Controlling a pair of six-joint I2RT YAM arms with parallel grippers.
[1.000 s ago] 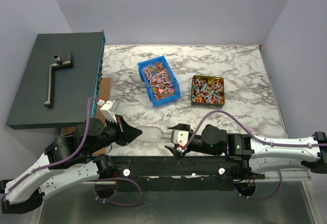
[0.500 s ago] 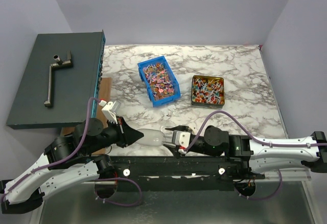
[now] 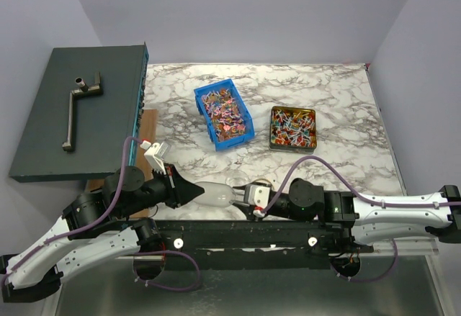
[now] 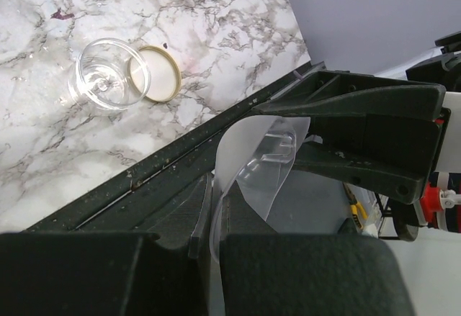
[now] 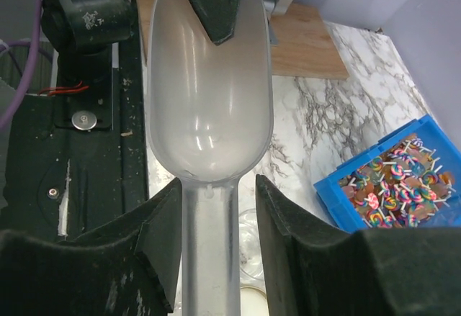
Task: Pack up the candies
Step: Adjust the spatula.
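I had the left claw (image 3: 193, 189) pinched shut on the front lip of the clear scoop (image 3: 215, 192), holding it in the air over the near edge of the tabletop (image 3: 338, 100). The right claw (image 5: 216, 219) straddled the scoop's handle with its jaws part open. A sliver of gap showed on one side, so I judged it had no firm hold yet. The candies (image 3: 225, 111) lay heaped in the blue bin (image 3: 204, 119) around the middle of the tabletop, with more in the square tin (image 3: 271, 127) toward the right edge.

My worry was the handover. If the left claw let go before the right one had bitten, the scoop would drop onto the black rail or off the near edge. The handle looked smooth and narrow, so a light grip could let the bowl roll and later spill its load. An off-centre squeeze might also flex the thin plastic against the left pinch. The glass jar (image 4: 108, 82) and gold lid (image 4: 155, 82) sat close by and could be knocked.
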